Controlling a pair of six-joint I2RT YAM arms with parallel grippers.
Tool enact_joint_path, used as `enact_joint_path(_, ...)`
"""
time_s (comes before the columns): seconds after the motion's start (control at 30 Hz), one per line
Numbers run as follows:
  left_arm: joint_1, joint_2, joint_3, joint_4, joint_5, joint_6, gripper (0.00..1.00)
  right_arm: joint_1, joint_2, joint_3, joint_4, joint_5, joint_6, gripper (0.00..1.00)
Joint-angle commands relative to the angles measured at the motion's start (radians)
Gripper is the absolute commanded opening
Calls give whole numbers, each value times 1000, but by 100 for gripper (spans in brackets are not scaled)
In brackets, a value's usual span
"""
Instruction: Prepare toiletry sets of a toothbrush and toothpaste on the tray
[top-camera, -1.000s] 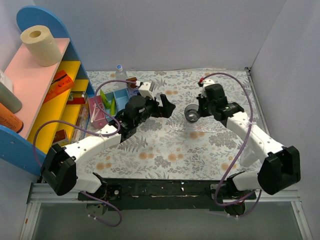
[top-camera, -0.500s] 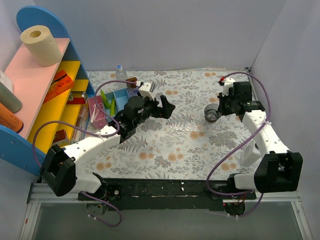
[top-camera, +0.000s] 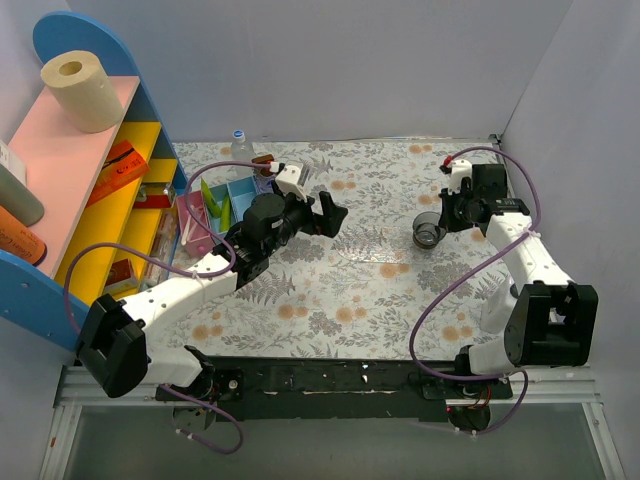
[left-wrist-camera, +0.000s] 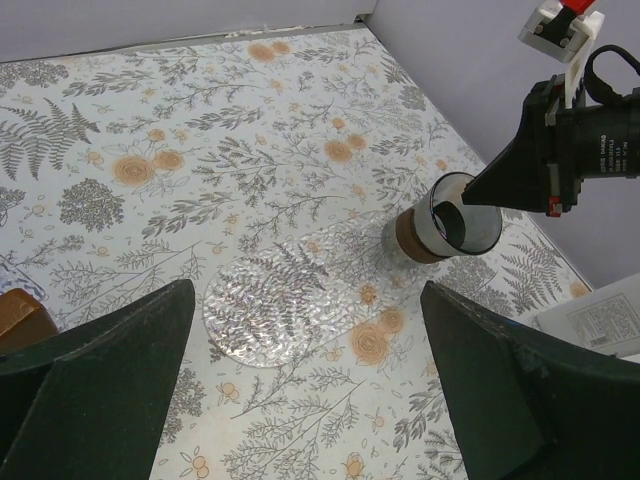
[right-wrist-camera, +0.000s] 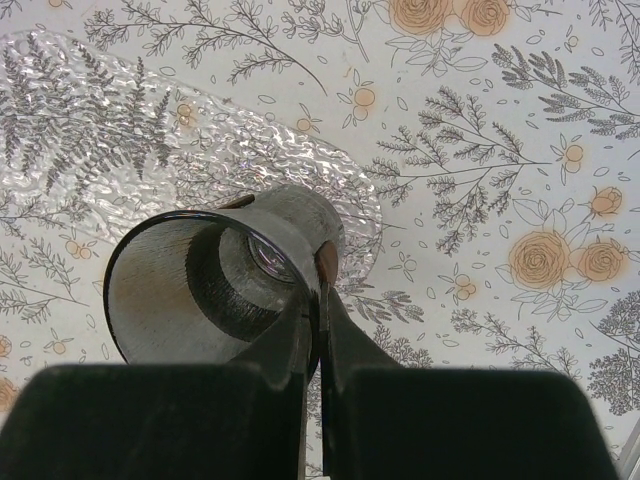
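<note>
Currently the right gripper (right-wrist-camera: 318, 310) is pinched tight on the rim of a dark glass cup (right-wrist-camera: 215, 275), one finger inside and one outside. The cup is tilted, its mouth toward the wrist camera. Its base is over the rounded end of the clear tray (left-wrist-camera: 270, 310), though I cannot tell whether it touches the tray. The tray lies flat on the floral table (top-camera: 340, 290), between the two arms, with nothing else on it.

The left gripper (top-camera: 333, 212) hangs above the table with its jaws spread wide and nothing between them. It faces the tray and the cup.

Well to the left, the green toothpaste (top-camera: 226, 210) tubes stand in a blue box (top-camera: 243, 190) beside the shelf (top-camera: 70, 160).
</note>
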Motion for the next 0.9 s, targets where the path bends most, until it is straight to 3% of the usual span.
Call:
enact_joint_path(0.0, -3, -36, -1, 12, -19, 31, 98, -9, -29, 9, 81, -18, -9, 1)
enact_joint_path(0.87, -3, -25, 3, 6, -5, 36, 98, -12, 85, 42, 47, 8, 5, 1)
